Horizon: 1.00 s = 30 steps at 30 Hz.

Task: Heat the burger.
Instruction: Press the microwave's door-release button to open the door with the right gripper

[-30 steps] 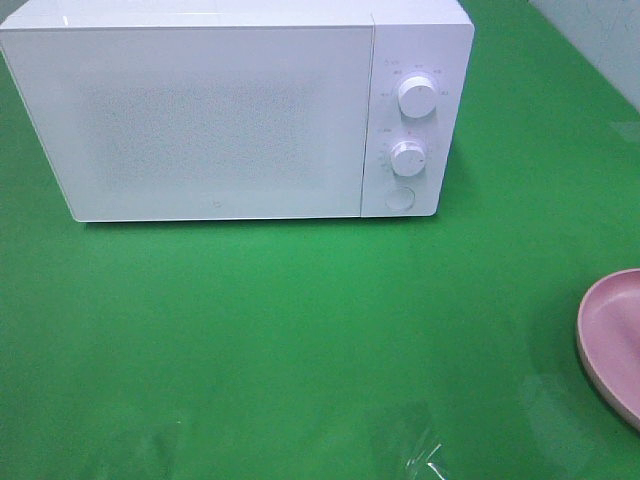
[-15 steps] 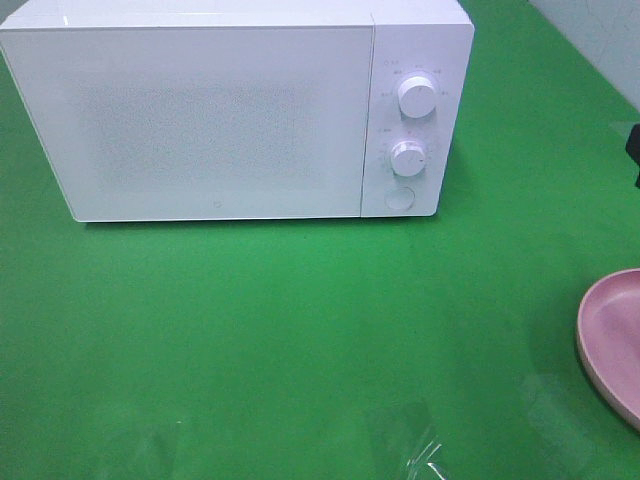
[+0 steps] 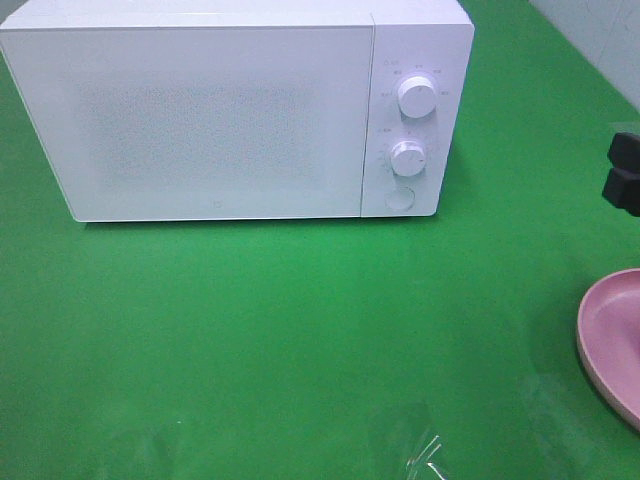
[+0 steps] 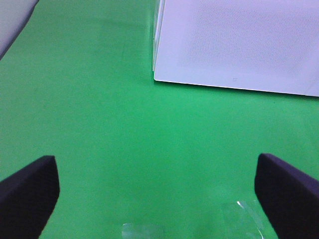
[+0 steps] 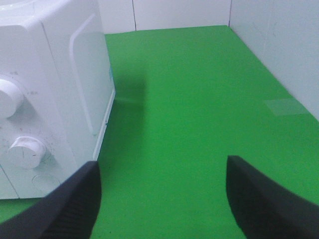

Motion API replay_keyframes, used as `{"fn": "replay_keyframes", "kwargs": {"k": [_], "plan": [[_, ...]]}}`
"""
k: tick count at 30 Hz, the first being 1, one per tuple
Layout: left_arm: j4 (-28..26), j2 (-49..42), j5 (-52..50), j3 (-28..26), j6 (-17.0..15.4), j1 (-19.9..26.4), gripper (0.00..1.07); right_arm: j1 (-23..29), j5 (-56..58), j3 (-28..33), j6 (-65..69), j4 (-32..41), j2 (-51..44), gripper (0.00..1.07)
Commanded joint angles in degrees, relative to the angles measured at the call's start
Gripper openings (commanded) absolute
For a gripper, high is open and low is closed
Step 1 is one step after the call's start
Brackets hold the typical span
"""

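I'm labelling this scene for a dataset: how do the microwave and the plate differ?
Colour: the microwave is white, the plate pink.
Shape: the microwave is a box with a shut door; the plate is round and shallow.
Place: in the high view the microwave stands at the back left, cut off at the top; the plate lies at the front right, cut off by the edge.
Shared: both rest on the green table.
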Motion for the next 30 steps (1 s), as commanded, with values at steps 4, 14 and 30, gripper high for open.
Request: {"fn": "replay_keyframes", "kwargs": {"k": [4,14,30], "plan": [[-0.1,-0.8,-0.1,0.1,0.3,0.1,1.00,13.2,-11.6,0.6,-14.2,14.2,6.5,0.71],[-0.1,-0.8,-0.1,0.1,0.3,0.1,1.00,27.8,-23.1,0.6,-16.9,29.2,13.4,0.71],[-0.1,-0.8,-0.1,0.1,0.3,0.1,1.00,46.2,-31.3,-5.7,-19.5,46.8,24.8,0.71]]}}
